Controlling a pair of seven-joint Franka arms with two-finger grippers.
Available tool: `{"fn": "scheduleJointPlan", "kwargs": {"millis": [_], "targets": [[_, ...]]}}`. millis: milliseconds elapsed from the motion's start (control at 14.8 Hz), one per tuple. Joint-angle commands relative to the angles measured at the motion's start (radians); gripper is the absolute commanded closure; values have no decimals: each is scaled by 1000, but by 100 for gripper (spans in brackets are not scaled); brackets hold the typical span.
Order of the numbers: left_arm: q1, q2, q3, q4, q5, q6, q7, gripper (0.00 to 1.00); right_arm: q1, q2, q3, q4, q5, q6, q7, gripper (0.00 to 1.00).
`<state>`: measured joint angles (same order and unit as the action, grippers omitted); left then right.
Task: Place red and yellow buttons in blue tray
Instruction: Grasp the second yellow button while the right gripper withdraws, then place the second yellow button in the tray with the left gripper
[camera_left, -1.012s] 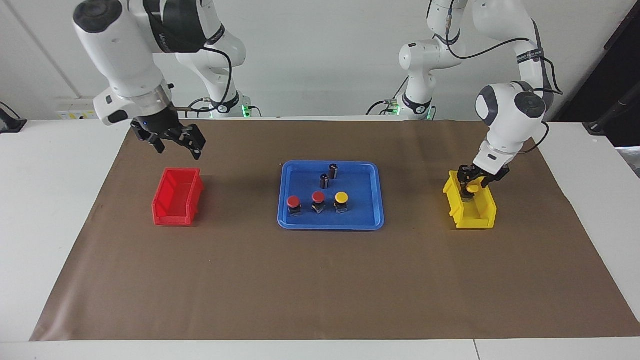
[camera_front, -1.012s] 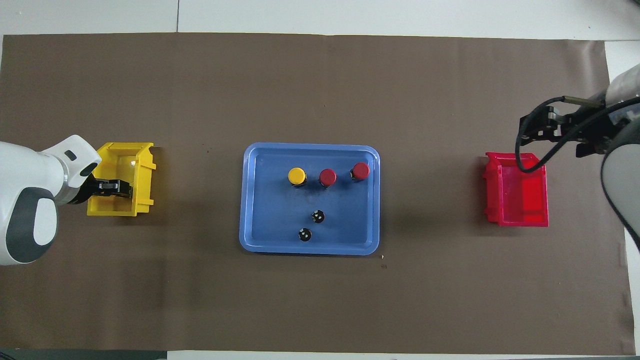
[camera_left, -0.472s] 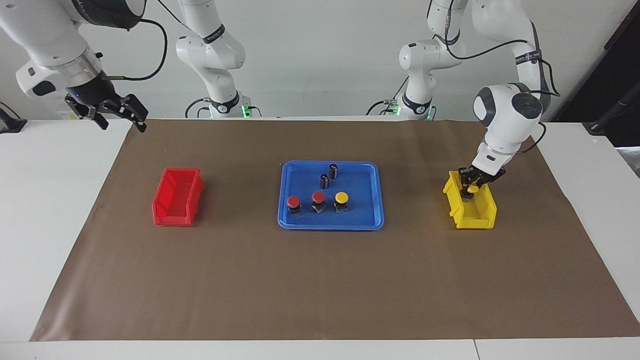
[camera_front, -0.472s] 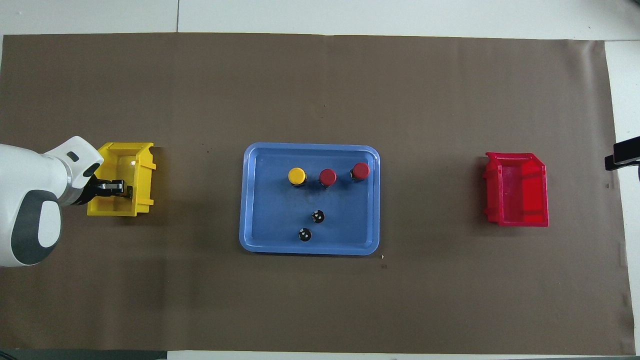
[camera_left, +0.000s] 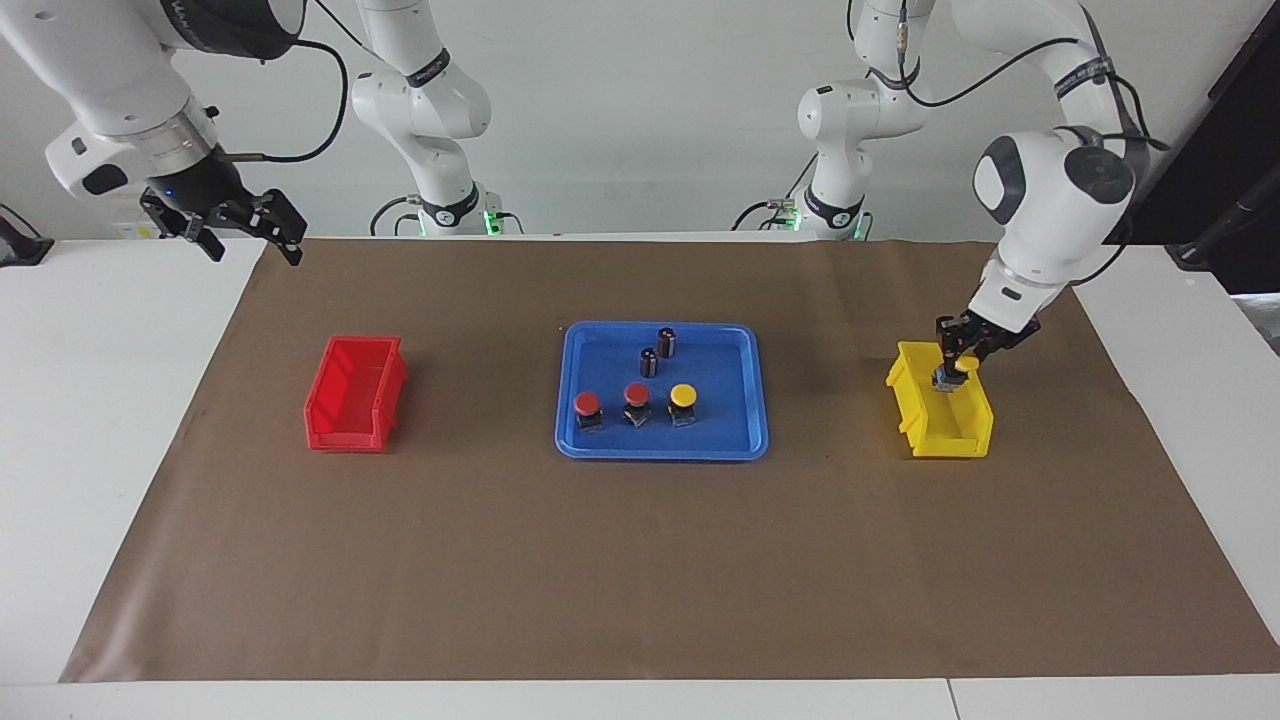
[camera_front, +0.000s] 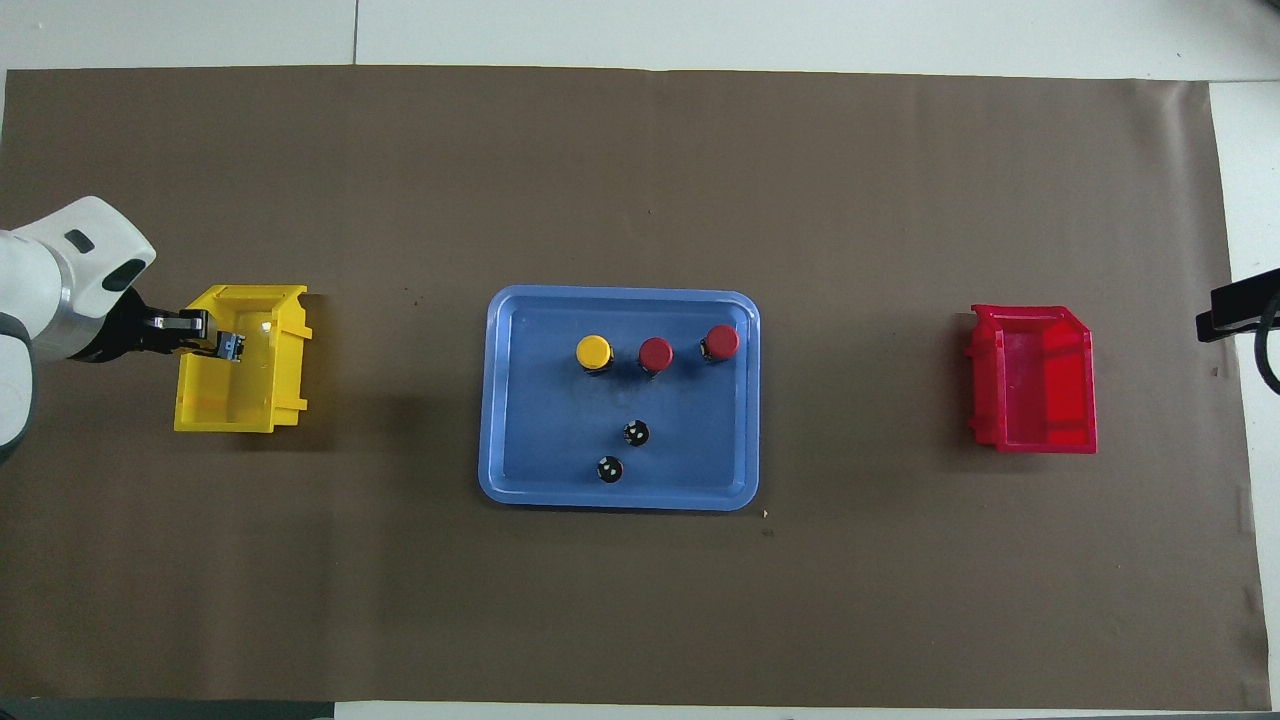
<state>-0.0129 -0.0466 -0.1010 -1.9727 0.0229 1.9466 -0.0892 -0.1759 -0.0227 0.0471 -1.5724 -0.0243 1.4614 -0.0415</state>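
The blue tray (camera_left: 660, 452) (camera_front: 620, 500) lies mid-table. In it stand two red buttons (camera_left: 587, 404) (camera_left: 637, 394) and one yellow button (camera_left: 683, 396) in a row, seen from above as yellow, red (camera_front: 656, 352) and red. My left gripper (camera_left: 950, 370) (camera_front: 215, 345) is shut on another yellow button (camera_left: 966, 363) (camera_front: 233, 346), holding it tilted just over the yellow bin (camera_left: 940, 420) (camera_front: 240, 395). My right gripper (camera_left: 252, 245) hangs open and empty, high over the table's edge at the right arm's end.
Two dark capless cylinders (camera_left: 666, 342) (camera_left: 649, 361) stand in the tray, nearer to the robots than the buttons. An empty red bin (camera_left: 355, 395) (camera_front: 1035, 380) sits toward the right arm's end. Brown paper covers the table.
My left gripper closed on the yellow button in the yellow bin and lifted it a little. My right arm swung away from over the red bin toward its end of the table.
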Motion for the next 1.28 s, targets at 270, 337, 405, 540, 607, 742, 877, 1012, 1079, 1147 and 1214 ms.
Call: {"fn": "scheduleJointPlan", "kwargs": {"millis": [270,337,405,540,607,742,877,1012,1079,1147,1214], "targets": [[-396,80,1,-53,-24,200,-541,99,-2,-14,10,-21,-16,5,-18,0],[-430,111,1,-55,-24,251,-594,99,-2,-14,10,-21,-16,5,-18,0],[-456,140,1,-55,-24,282,-621,99,-2,-14,10,-21,-14,4,-18,0],[-504,200,3,-55,-24,348,-661,99,-2,-14,11,-21,-14,4,-18,0],[-518,218,3,-57,-24,367,-669,99,-4,-14,11,-21,-13,4,-18,0],[-518,228,3,-72,-24,374,-666,99,-4,-14,11,-21,-13,0,-18,0],[-518,229,4,-78,-23,376,-663,99,-1,-14,13,-21,-13,-1,-18,0],[-509,235,4,-78,-17,380,-659,99,3,-14,13,-21,-6,-1,-18,0],[-506,235,6,-78,-15,385,-658,99,3,-14,13,-21,-6,-1,-18,0],[-504,235,6,-78,-14,384,-658,98,3,-14,13,-21,-5,-1,-18,0],[-502,235,6,-78,-14,385,-658,94,3,-14,13,-21,-5,-1,-18,0]]}}
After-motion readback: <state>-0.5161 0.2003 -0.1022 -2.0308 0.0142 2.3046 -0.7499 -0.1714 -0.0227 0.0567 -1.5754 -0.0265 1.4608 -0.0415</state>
